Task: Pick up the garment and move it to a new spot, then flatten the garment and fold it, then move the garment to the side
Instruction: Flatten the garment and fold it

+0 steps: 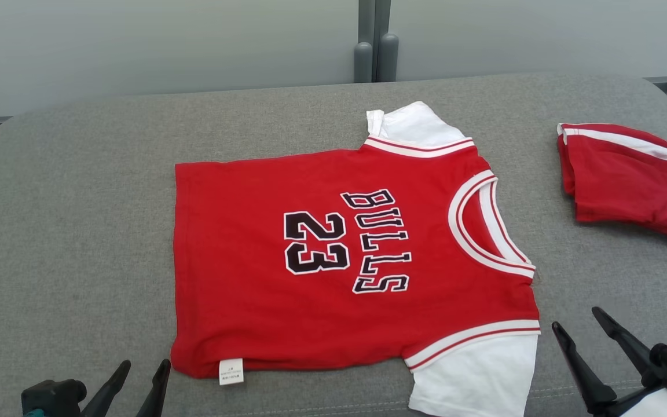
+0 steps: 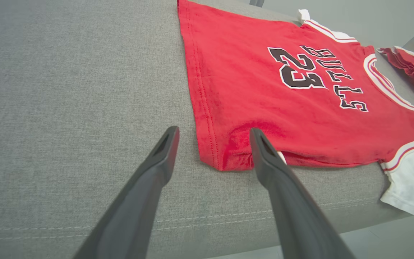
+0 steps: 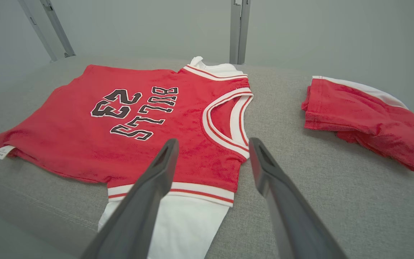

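A red jersey-style garment (image 1: 345,255) with white sleeves and black "BULLS 23" lettering lies spread flat on the grey cushioned surface (image 1: 73,231), collar to the right. My left gripper (image 1: 140,370) hovers open just off the garment's near left hem corner (image 2: 225,158), where a white tag (image 1: 231,371) sticks out. My right gripper (image 1: 578,319) is open at the lower right, beside the near white sleeve (image 1: 478,370). In the right wrist view its fingers (image 3: 164,162) straddle the shoulder and collar area (image 3: 228,122), held above the cloth.
A second red piece with a white stripe (image 1: 629,176) lies folded at the far right of the surface. The cushion's front edge with its seam (image 2: 199,219) runs just below the garment. A pale wall and a grey post (image 1: 374,52) stand behind.
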Robot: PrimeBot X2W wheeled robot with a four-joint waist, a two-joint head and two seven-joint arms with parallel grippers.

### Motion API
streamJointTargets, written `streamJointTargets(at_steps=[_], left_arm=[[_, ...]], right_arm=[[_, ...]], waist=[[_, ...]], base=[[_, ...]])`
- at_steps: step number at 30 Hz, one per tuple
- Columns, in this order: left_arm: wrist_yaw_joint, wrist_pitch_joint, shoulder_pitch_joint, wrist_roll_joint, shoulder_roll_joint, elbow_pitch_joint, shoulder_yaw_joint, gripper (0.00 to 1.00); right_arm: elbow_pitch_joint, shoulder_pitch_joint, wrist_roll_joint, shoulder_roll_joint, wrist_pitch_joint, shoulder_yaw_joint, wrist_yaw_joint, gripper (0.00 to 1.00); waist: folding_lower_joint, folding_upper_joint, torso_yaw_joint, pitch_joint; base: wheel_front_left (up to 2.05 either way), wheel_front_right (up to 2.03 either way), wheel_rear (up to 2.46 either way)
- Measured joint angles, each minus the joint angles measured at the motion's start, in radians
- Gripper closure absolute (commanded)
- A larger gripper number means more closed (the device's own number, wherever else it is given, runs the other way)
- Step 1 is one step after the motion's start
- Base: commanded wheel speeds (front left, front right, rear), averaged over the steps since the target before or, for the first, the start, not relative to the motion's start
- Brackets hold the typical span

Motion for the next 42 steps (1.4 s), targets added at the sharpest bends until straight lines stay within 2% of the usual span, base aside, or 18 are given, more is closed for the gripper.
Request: streamJointTargets(at_steps=[6, 15, 27, 28, 31, 36, 42], left_arm=[[0.001, 0.000, 0.037, 0.043, -0.010, -0.019, 0.052, 0.00], [0.002, 0.000, 0.066, 0.102, -0.062, -0.066, 0.153, 0.00], [0.004, 0.000, 0.067, 0.117, -0.135, -0.064, 0.135, 0.00], [0.004, 0.000, 0.059, 0.119, -0.144, -0.063, 0.138, 0.00], [0.004, 0.000, 0.037, 0.139, -0.148, -0.055, 0.139, 0.00], [-0.003, 0.000, -0.010, 0.155, -0.159, -0.035, 0.132, 0.00], [-0.005, 0.000, -0.013, 0.155, -0.175, -0.010, 0.148, 0.00]], right_arm=[[0.021, 0.029, -0.025, 0.024, 0.000, 0.002, 0.000, 0.00], [0.078, 0.032, -0.053, 0.074, 0.000, 0.002, 0.000, 0.00], [0.254, 0.021, -0.019, 0.151, 0.053, 0.071, 0.003, 0.00], [0.272, -0.007, -0.016, 0.164, 0.068, 0.087, 0.022, 0.00], [0.306, -0.064, -0.010, 0.188, 0.089, 0.103, 0.044, 0.00], [0.351, -0.096, 0.007, 0.208, 0.092, 0.100, 0.056, 0.00], [0.393, -0.115, 0.008, 0.211, 0.092, 0.110, 0.088, 0.00]], waist=[[0.0000, 0.0000, 0.001, -0.001], [0.0000, 0.0000, -0.004, 0.036], [0.0000, 0.0000, 0.001, 0.151], [0.0000, 0.0000, 0.002, 0.173], [0.0000, 0.0000, 0.003, 0.204], [0.0000, 0.0000, 0.013, 0.234], [0.0000, 0.0000, 0.030, 0.241]], base=[[0.00, 0.00, 0.00], [0.00, 0.00, 0.00], [0.00, 0.00, 0.00], [0.00, 0.00, 0.00], [0.00, 0.00, 0.00], [0.00, 0.00, 0.00], [0.00, 0.00, 0.00]])
